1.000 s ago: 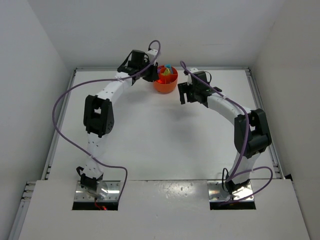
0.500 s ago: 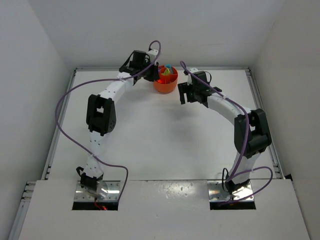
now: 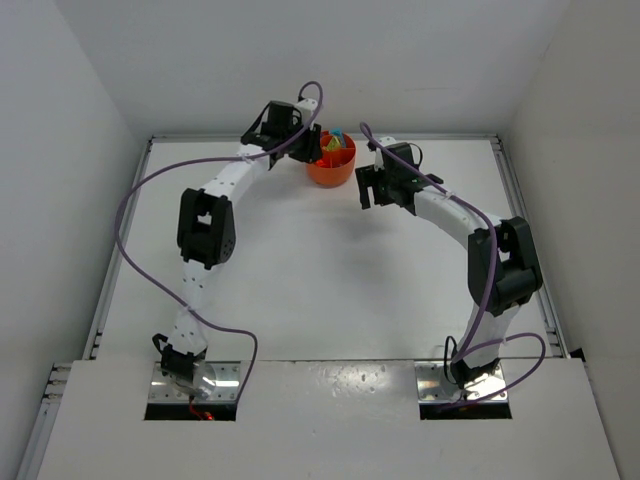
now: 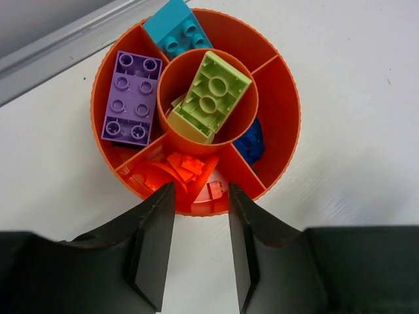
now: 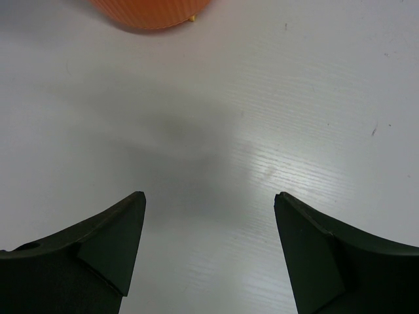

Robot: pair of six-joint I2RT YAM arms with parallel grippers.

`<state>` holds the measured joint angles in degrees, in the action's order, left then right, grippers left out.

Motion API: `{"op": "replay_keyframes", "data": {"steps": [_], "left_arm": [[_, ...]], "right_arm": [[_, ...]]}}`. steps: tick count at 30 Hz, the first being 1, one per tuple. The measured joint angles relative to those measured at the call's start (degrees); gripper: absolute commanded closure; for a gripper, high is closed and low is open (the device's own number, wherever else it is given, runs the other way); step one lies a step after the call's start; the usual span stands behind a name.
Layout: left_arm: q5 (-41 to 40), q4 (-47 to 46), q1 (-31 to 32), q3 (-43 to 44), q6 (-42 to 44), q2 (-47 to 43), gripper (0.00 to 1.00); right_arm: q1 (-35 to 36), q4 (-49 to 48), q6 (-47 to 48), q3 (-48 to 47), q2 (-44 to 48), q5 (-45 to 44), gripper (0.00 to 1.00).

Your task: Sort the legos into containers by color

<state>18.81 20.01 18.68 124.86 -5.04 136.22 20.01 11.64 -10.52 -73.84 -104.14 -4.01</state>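
Tabletop point(image 3: 300, 290) carries the orange dish point(image 4: 288, 111) near its far edge; the left gripper point(image 4: 196, 248) hangs over its near rim, jaws apart and empty, while the right gripper point(image 5: 209, 255), spread wide and empty, sits just beside it, seeing only a cut-off sliver of the dish. A purple brick point(image 4: 131, 98), a lime brick point(image 4: 213, 95), a cyan brick point(image 4: 178, 33), orange bits point(image 4: 183, 167) and a half-hidden blue piece point(image 4: 250, 140) lie in separate compartments.
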Motion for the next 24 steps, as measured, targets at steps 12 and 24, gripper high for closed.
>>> {"op": "replay_keyframes", "data": {"steps": [12, 24], "left_arm": [[-1.22, 0.15, 0.0, -1.55, 0.55, -0.57, 0.0], [-8.59, 5.44, -2.49, -24.02, 1.31, -26.01, 0.0]], "right_arm": [[0.0, 0.0, 0.0, 0.0, 0.02, -0.52, 0.2], [-2.54, 3.02, 3.39, 2.12, 5.27, -0.22, 0.01]]}}
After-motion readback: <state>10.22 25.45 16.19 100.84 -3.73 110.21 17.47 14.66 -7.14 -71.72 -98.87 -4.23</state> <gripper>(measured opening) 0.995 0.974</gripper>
